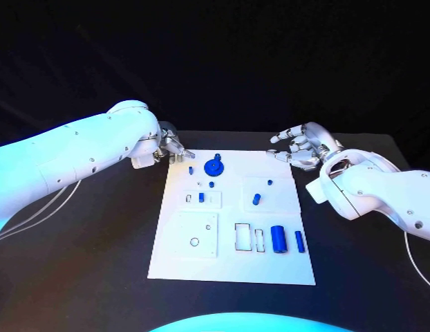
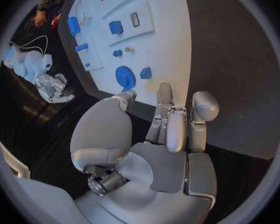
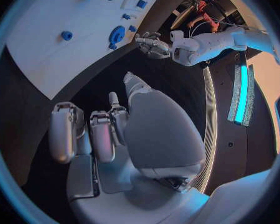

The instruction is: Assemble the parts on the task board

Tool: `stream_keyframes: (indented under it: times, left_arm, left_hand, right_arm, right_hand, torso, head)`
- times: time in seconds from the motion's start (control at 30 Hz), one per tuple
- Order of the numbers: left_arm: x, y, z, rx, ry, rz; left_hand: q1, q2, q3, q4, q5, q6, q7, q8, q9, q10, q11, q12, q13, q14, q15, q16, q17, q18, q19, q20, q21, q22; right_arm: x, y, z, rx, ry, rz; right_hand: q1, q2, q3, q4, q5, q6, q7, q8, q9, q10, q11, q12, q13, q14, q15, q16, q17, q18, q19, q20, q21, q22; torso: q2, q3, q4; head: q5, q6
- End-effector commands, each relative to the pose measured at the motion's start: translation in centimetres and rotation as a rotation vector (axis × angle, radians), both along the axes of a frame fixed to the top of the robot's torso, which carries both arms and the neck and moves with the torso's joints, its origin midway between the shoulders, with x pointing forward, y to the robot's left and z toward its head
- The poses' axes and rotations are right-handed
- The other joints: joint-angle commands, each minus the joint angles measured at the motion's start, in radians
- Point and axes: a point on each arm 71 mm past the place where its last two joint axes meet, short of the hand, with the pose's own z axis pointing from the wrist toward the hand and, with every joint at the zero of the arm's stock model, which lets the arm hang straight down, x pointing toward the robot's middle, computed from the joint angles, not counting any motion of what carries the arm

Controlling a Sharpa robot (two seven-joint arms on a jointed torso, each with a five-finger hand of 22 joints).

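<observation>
The white task board (image 1: 230,266) lies in the middle of the black table. A blue round disc (image 1: 215,167) stands near its far edge, with small blue parts (image 1: 202,197) around it and two blue cylinders (image 1: 278,240) near the front right. My left hand (image 1: 165,149) hovers off the board's far left corner, holding nothing, fingers apart. My right hand (image 1: 296,146) hangs off the far right corner, fingers spread and empty. In the left wrist view my left hand (image 2: 168,129) points at the board (image 2: 165,45) and the disc (image 2: 125,77). The right wrist view has my right hand (image 3: 109,132) short of the board (image 3: 47,55).
Recessed slots and outlined frames (image 1: 245,236) mark the board's front half. Thin cables (image 1: 45,207) trail over the table at the left. Bare black table (image 1: 95,277) surrounds the board on every side.
</observation>
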Motion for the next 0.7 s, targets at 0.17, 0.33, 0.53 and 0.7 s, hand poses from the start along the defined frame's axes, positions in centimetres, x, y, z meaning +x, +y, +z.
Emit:
stream_keyframes:
  times: [0.17,0.33,0.53,0.7]
  left_arm:
    - [0.18,-0.41,-0.46,0.001,0.021,-0.018]
    - [0.14,-0.58,-0.85,0.004,0.033,-0.024]
    - [0.06,-0.8,-1.06,-0.013,0.042,-0.024]
    - [-0.08,-1.05,-1.15,-0.027,0.054,-0.028]
  left_hand:
    - [0.011,0.002,-0.006,0.001,0.0,0.009,-0.001,-0.007,-0.002,0.004,0.0,0.001,-0.002,0.035,0.002,0.004,0.107,0.015,0.006,-0.002,0.007,0.003]
    - [0.014,0.002,-0.006,0.001,0.0,0.011,-0.002,-0.007,-0.003,0.005,-0.001,0.002,-0.002,0.036,0.002,0.005,0.108,0.015,0.008,-0.002,0.009,0.006]
    - [0.022,0.008,-0.01,0.002,0.0,0.029,-0.006,-0.004,-0.007,0.013,-0.004,0.006,-0.004,0.042,-0.002,0.015,0.12,0.011,0.02,-0.005,0.019,0.024]
    - [0.025,0.012,-0.016,0.002,0.001,0.048,-0.01,0.0,-0.01,0.022,-0.008,0.01,-0.006,0.046,-0.005,0.02,0.126,0.009,0.029,-0.008,0.027,0.036]
  right_arm:
    - [-0.03,0.24,0.04,-0.003,-0.006,0.017]
    - [0.02,0.22,0.02,-0.006,-0.006,0.018]
    - [0.04,0.24,0.02,-0.01,-0.008,0.02]
    - [0.06,0.29,0.02,-0.011,-0.009,0.021]
  right_hand:
    - [-0.008,-0.001,0.006,0.002,-0.006,0.008,0.001,0.006,0.001,-0.008,0.0,-0.003,0.092,0.087,0.0,-0.007,0.201,0.017,-0.005,0.002,-0.003,0.123]
    - [-0.008,-0.001,0.007,0.002,-0.006,0.008,0.001,0.006,0.001,-0.007,0.0,-0.002,0.093,0.087,0.0,-0.006,0.202,0.017,-0.005,0.002,-0.003,0.123]
    - [-0.008,-0.001,0.007,0.002,-0.006,0.008,0.001,0.006,0.001,-0.007,0.0,-0.002,0.093,0.087,0.0,-0.006,0.202,0.017,-0.005,0.002,-0.003,0.123]
    - [-0.008,-0.001,0.007,0.002,-0.006,0.008,0.001,0.006,0.001,-0.007,0.0,-0.002,0.093,0.087,0.0,-0.006,0.202,0.017,-0.005,0.002,-0.003,0.123]
  torso:
    - [0.001,-0.0003,-0.0011]
    - [0.0,-0.0015,-0.0014]
    - [0.0,0.0001,-0.0002]
    - [0.0,0.0003,0.0]
  head:
    - [0.008,-0.004]
    - [0.005,-0.005]
    - [0.005,-0.005]
    - [0.004,-0.005]
